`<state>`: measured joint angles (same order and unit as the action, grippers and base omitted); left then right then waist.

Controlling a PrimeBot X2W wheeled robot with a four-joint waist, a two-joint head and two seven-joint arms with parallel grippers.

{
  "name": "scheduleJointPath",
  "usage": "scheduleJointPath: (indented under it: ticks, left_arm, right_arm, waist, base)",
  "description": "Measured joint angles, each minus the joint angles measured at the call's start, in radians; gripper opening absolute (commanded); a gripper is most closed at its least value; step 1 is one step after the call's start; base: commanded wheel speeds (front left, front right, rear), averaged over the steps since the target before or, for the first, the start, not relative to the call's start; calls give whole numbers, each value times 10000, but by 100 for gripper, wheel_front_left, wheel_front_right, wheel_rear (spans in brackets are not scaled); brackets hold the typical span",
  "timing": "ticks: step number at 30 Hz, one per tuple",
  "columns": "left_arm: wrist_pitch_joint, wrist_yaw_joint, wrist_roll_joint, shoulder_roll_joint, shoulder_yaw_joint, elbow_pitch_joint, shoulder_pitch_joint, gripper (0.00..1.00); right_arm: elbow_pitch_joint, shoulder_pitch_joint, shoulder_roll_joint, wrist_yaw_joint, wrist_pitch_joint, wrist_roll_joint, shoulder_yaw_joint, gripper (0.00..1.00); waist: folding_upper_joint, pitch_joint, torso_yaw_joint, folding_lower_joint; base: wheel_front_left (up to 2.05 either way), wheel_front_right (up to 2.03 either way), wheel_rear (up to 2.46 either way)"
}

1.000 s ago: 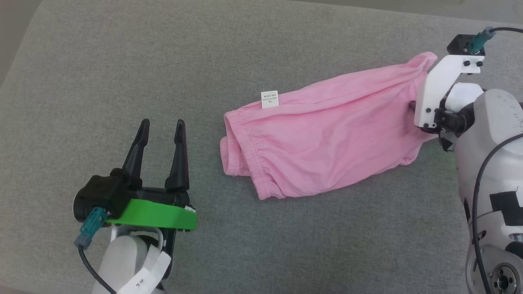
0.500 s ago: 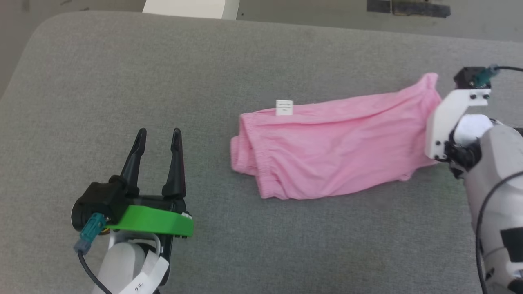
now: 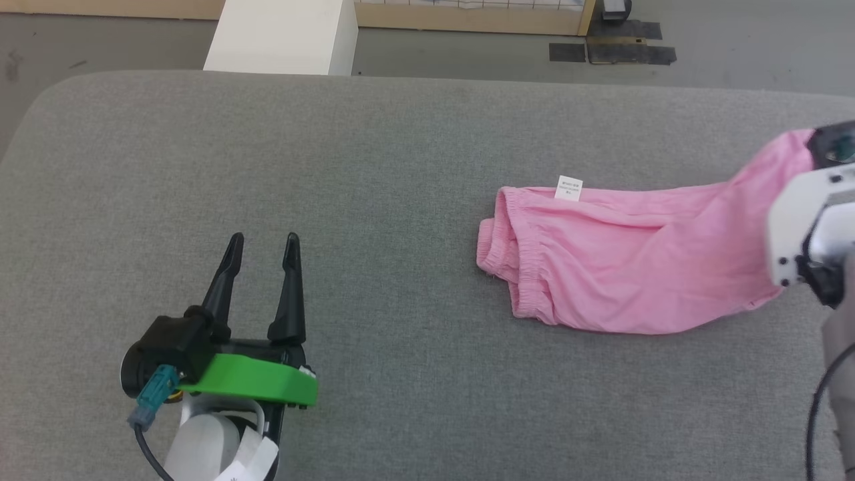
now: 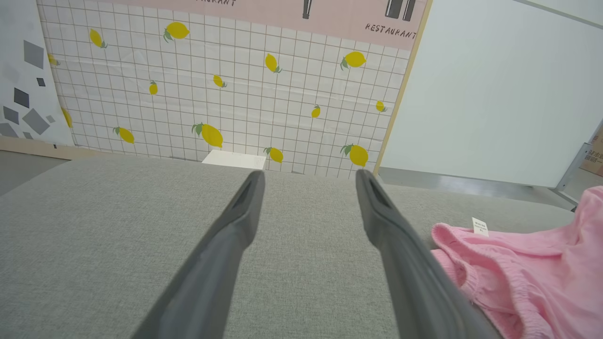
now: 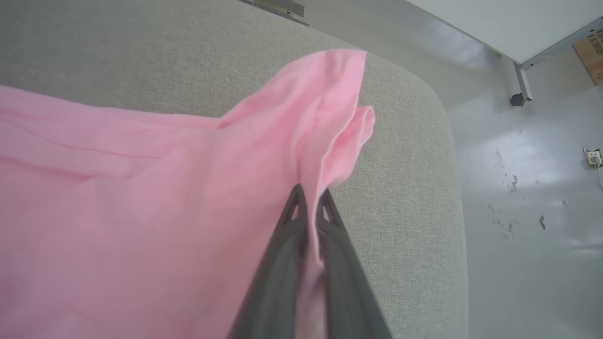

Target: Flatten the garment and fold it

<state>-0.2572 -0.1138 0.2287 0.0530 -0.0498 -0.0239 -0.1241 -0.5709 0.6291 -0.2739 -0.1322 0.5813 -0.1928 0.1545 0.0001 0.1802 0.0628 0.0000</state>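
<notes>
Found the left gripper (image 3: pixel 264 237) nearest, low over the grey cushion (image 3: pixel 401 167), jaws spread wide with nothing between them and only bare fabric ahead of the fingertips. Saw the pink shorts (image 3: pixel 634 267) well apart from those open jaws, off to their right and a little farther out, lying wrinkled and stretched sideways on the cushion. Noted the gathered waistband (image 3: pixel 521 274) as the end nearest the open jaws, bunched and doubled over, with a small white label (image 3: pixel 568 188) at its far edge. Followed the cloth away from the waistband to the right gripper (image 5: pixel 310 190), jaws pinched almost fully together on a thin fold at the opposite end, the cloth running down between the two fingers. Saw a loose flap rising beyond those closed fingertips and the rest of the shorts spreading to their left in the right wrist view. Made out, past the cushion's rounded far edge and ahead of the open jaws, a white block (image 3: pixel 280 37), then a tiled wall (image 4: pixel 212 94) printed with lemons. Beyond the closed jaws, saw pale grey floor (image 5: pixel 518 188).
</notes>
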Motion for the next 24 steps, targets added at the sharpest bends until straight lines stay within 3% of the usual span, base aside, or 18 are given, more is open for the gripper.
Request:
scheduleJointPath:
  ticks: [9,10,16,24]
  left_arm:
    - [0,-27,0,0,-100,-84,10,100]
    - [0,-58,0,0,-153,-84,9,100]
    - [0,-84,15,0,-282,-79,3,100]
    - [0,-84,77,0,-360,-82,-18,100]
  right_arm:
    - [2876,-281,274,0,1206,1208,-3386,0]
    - [3400,-282,219,0,1578,1685,-4405,0]
    - [3369,-270,242,0,1831,2220,-5816,0]
    - [2038,-253,631,2,1841,2591,-6784,0]
  waist:
    - [-1,-166,148,0]
    - [0,-130,269,0]
    - [-1,53,567,0]
    - [-1,358,991,0]
  base:
    - [0,0,0]
    - [0,0,0]
    - [0,0,0]
    - [0,0,0]
